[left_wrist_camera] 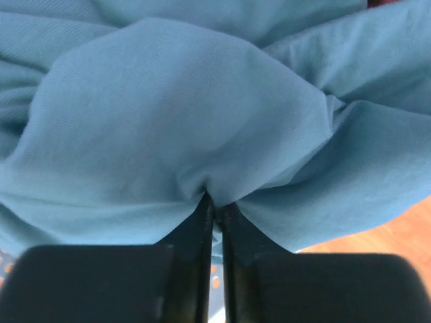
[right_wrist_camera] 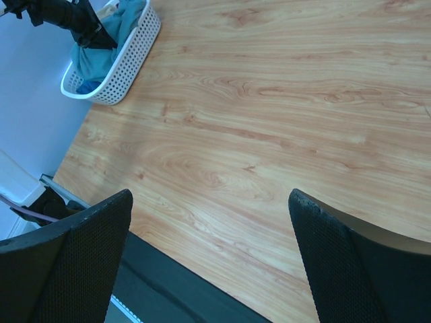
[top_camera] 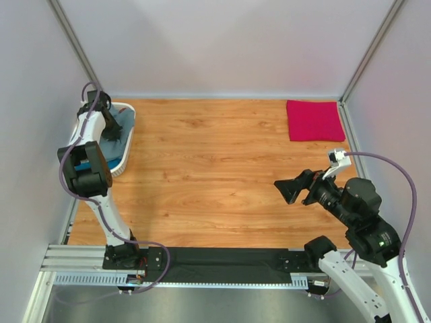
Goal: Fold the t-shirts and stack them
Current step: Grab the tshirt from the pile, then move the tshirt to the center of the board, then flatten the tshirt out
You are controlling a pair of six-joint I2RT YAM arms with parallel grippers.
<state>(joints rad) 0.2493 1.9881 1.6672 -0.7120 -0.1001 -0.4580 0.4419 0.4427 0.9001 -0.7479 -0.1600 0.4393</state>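
Note:
A slate grey-blue t-shirt (left_wrist_camera: 182, 114) lies bunched in the white basket (top_camera: 124, 159) at the table's left edge. My left gripper (left_wrist_camera: 215, 202) reaches down into the basket, jaws nearly together with a fold of this shirt pinched between the fingertips. In the top view the left gripper (top_camera: 111, 131) sits on the grey-blue t-shirt (top_camera: 126, 120). A crimson-pink t-shirt (top_camera: 314, 120) lies folded flat at the far right corner. My right gripper (top_camera: 286, 190) hovers over the table's right side, open and empty; its wrist view shows the right gripper (right_wrist_camera: 209, 208) above bare wood.
The white basket (right_wrist_camera: 128, 60) also holds a bright-blue piece of cloth (right_wrist_camera: 84, 86) under the grey-blue one. Grey walls enclose the wooden table (top_camera: 215, 168) on three sides. A black strip and metal rail (top_camera: 222, 266) run along the near edge.

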